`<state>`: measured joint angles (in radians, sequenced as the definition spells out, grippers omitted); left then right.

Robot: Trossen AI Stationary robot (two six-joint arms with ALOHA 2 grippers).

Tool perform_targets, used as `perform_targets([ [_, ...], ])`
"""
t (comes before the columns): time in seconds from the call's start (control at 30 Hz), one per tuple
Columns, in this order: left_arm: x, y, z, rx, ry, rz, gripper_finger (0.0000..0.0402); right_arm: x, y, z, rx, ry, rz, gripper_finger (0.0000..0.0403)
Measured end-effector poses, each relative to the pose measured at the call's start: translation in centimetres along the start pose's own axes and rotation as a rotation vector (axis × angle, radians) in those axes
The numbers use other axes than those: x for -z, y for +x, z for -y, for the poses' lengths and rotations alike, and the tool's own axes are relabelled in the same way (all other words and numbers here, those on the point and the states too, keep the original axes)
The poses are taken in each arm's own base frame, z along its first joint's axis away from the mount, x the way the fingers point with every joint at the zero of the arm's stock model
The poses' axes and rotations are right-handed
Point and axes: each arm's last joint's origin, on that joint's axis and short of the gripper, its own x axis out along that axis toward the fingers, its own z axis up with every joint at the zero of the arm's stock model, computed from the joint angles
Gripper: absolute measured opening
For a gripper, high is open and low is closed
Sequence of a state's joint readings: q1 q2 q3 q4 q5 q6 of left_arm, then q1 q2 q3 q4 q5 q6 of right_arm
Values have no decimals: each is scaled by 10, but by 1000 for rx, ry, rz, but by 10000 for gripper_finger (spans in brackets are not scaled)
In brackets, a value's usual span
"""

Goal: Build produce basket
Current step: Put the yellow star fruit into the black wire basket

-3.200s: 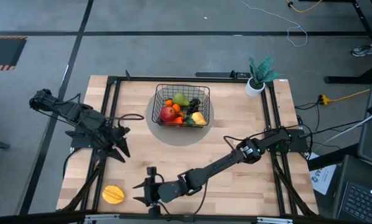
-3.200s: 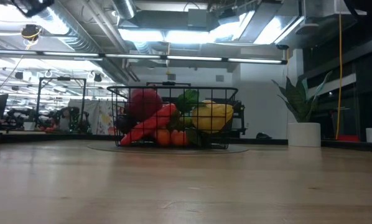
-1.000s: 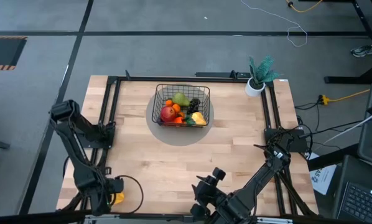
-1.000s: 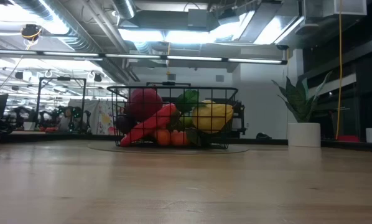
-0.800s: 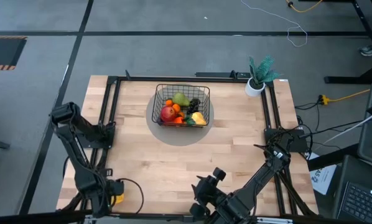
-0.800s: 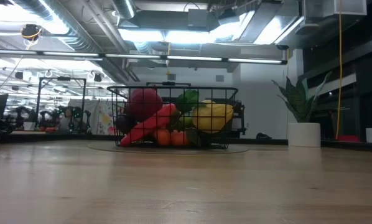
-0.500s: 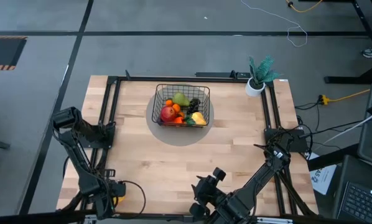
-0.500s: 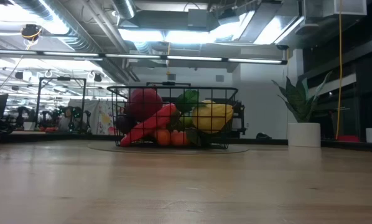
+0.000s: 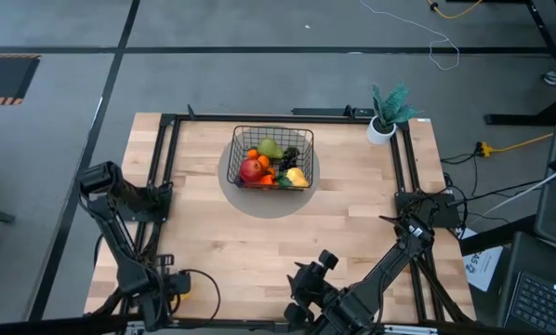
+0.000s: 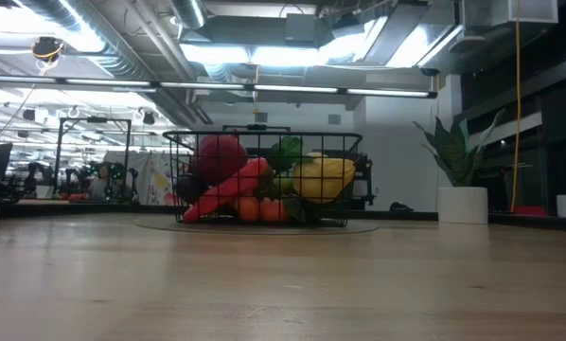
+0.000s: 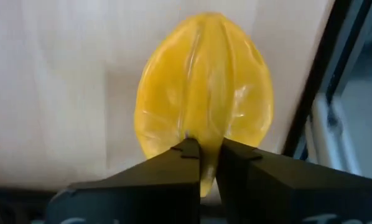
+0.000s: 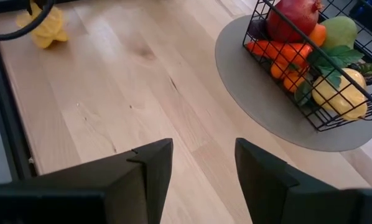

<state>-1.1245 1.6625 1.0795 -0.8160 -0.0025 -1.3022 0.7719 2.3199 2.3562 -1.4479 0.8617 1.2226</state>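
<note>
The black wire basket [image 9: 271, 156] stands on a grey round mat at the table's far middle. It holds a red apple, a carrot, oranges, a green fruit, grapes and a yellow pear [image 10: 323, 178]. A yellow ridged fruit [image 11: 204, 87] lies at the table's near left corner [image 12: 46, 28]. My left gripper [image 9: 171, 287] is over it and shut on it. My right gripper [image 12: 204, 162] hovers open near the table's near edge, in the middle [image 9: 301, 284], with nothing between its fingers. My left gripper pinches a raised ridge [image 11: 206, 132] at one end of the yellow fruit between its two fingertips [image 11: 187, 152]. The fingers come from above, pointing almost straight down, and lie along the ridge. The fruit's body stretches away from the fingers over the wooden table top.
A white pot with a teal plant [image 9: 382, 128] stands at the far right corner. Black frame rails [image 9: 166, 177] run along the table's left, right and far sides. Bare wood [image 9: 287, 237] lies between the basket and both grippers.
My left arm has come across and down over the yellow fruit at the near left corner, so that less of the fruit shows from above. The basket and its produce have stayed put, but my right arm has moved sideways along the near edge.
</note>
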Motion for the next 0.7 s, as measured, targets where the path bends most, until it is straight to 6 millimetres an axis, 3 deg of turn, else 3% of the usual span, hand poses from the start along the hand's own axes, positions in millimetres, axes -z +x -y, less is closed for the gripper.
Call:
perform_targets([
  [0.1, -9, -14, 4, -49, 23, 87, 4, 0, 0, 0, 0, 1, -2, 165],
  [0.3, -37, -68, 8, -212, 120, 323, 2, 0, 0, 0, -2, 6, -2, 165],
  [0.5, -73, -126, -9, -469, 106, 595, 2, 2, -1, -2, -21, 16, -22, 165],
  [0.7, -135, -176, -42, -605, 182, 617, 2, 1, -2, -5, -40, 35, -15, 165],
])
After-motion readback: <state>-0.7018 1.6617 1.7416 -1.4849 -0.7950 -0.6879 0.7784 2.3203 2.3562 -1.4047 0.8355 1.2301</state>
